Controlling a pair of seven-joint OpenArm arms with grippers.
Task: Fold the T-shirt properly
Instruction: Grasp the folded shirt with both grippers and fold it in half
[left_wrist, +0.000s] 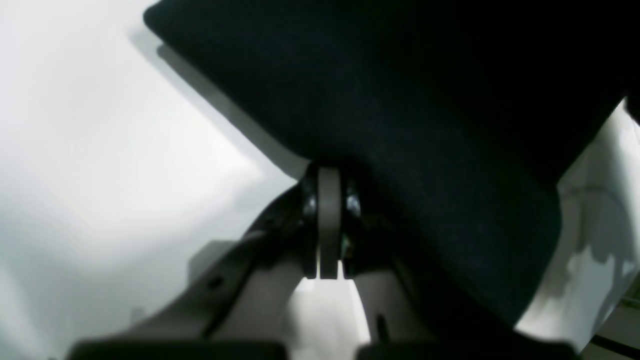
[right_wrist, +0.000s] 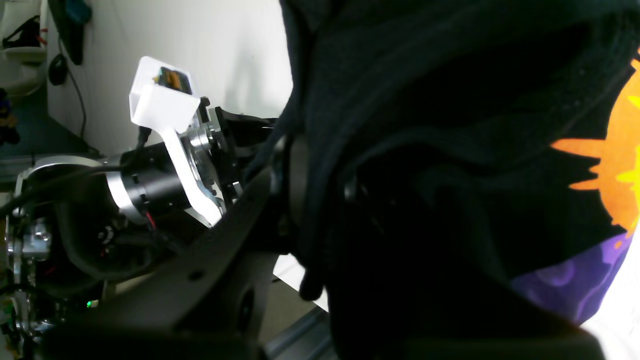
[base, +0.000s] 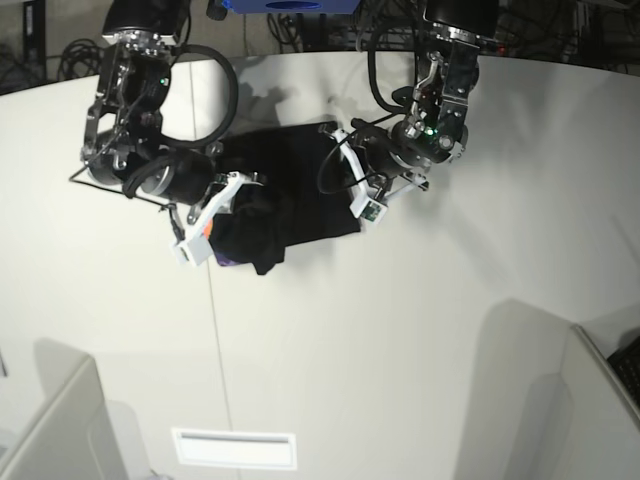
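The black T-shirt (base: 290, 185) lies partly on the white table (base: 400, 330), with one side lifted by my right gripper. In the left wrist view my left gripper (left_wrist: 329, 172) is shut and empty above an edge of the plain black cloth (left_wrist: 400, 100), which spreads up and to the right. In the right wrist view the cloth (right_wrist: 425, 125) drapes over my right gripper (right_wrist: 300, 170) and hides most of it; the jaws look closed on a fold. The orange-yellow print (right_wrist: 620, 160) on purple (right_wrist: 575, 285) shows at the right edge. In the base view the left gripper (base: 338, 185) and right gripper (base: 240, 195) are close together.
The other arm's wrist with its white camera mount (right_wrist: 165, 105) is close in the right wrist view. Loose black cables (base: 225, 90) loop by the arms at the table's far edge. A white slot plate (base: 235, 448) lies near the front edge.
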